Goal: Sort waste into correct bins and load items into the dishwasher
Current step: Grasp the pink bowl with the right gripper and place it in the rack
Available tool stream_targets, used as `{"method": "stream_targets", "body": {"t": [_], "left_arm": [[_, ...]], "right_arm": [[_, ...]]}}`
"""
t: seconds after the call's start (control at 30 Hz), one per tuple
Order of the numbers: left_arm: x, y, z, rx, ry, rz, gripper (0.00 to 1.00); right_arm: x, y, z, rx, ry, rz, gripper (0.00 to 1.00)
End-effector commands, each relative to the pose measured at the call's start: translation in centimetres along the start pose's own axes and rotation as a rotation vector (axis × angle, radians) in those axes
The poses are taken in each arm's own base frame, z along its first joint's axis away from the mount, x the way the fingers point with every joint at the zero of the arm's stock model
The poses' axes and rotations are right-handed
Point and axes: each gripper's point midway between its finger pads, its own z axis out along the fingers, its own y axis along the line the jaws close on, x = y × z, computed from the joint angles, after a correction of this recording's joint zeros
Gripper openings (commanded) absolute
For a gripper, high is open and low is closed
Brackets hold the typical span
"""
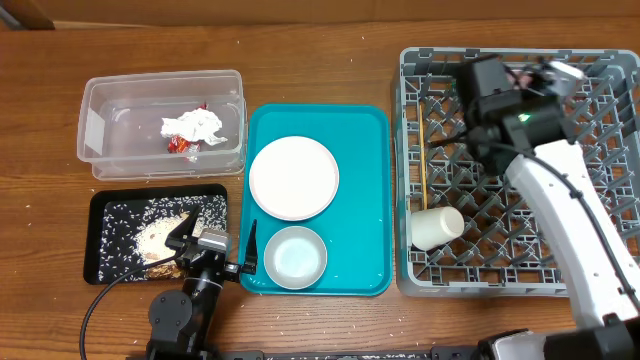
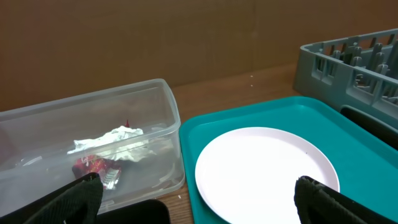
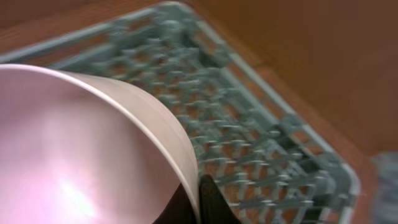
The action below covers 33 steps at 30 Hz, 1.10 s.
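Observation:
My right gripper [image 1: 543,76] is shut on the rim of a pale pink dish [image 3: 81,143] and holds it above the back of the grey dish rack [image 1: 600,150]; its jaws show in the right wrist view [image 3: 199,190]. A white cup [image 1: 437,227] lies on its side in the rack, beside the wooden chopsticks [image 1: 425,150]. A pale plate [image 1: 293,177] and a small bowl [image 1: 295,256] sit on the teal tray [image 1: 370,200]. My left gripper [image 1: 214,238] is open and empty, raised above the table by the tray's near-left corner [image 2: 199,190]. The clear tub [image 1: 100,130] holds the napkin [image 1: 193,125] and red wrapper [image 1: 178,145].
The black tray [image 1: 110,260] at the front left holds rice grains and brown scraps, right beside my left arm. The rack fills the right side. A few loose grains lie on the wooden table near the front edge.

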Motion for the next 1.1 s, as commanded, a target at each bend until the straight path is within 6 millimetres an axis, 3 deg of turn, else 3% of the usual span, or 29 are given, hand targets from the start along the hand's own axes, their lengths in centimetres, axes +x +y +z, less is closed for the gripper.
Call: {"method": "stream_targets", "body": {"t": [0.0,0.13,0.33,0.5,0.77,0.83,0.87,1.0,1.07], "left_arm": [[0.0,0.0,0.0,0.003,-0.010,0.018,1.00],[0.0,0.0,0.0,0.003,-0.010,0.018,1.00],[0.0,0.0,0.0,0.003,-0.010,0.018,1.00],[0.0,0.0,0.0,0.003,-0.010,0.018,1.00],[0.0,0.0,0.0,0.003,-0.010,0.018,1.00],[0.0,0.0,0.0,0.003,-0.010,0.018,1.00],[0.0,0.0,0.0,0.003,-0.010,0.018,1.00],[0.0,0.0,0.0,0.003,-0.010,0.018,1.00],[0.0,0.0,0.0,0.003,-0.010,0.018,1.00]], "right_arm": [[0.5,-2.3,2.9,0.186,-0.056,0.020,0.04],[3.3,-1.5,5.4,0.248,-0.037,-0.060,0.04],[5.3,0.0,7.4,0.315,-0.036,-0.177,0.04],[5.9,1.5,6.9,0.292,-0.046,-0.217,0.04],[7.5,4.0,4.6,0.222,-0.086,-0.309,0.06],[7.5,4.0,4.3,0.227,-0.105,-0.329,0.09],[7.3,4.0,4.1,0.235,-0.123,-0.335,0.06],[4.4,3.1,3.0,0.311,-0.260,-0.347,0.04],[3.9,3.0,2.9,0.318,-0.264,-0.346,0.04]]}}
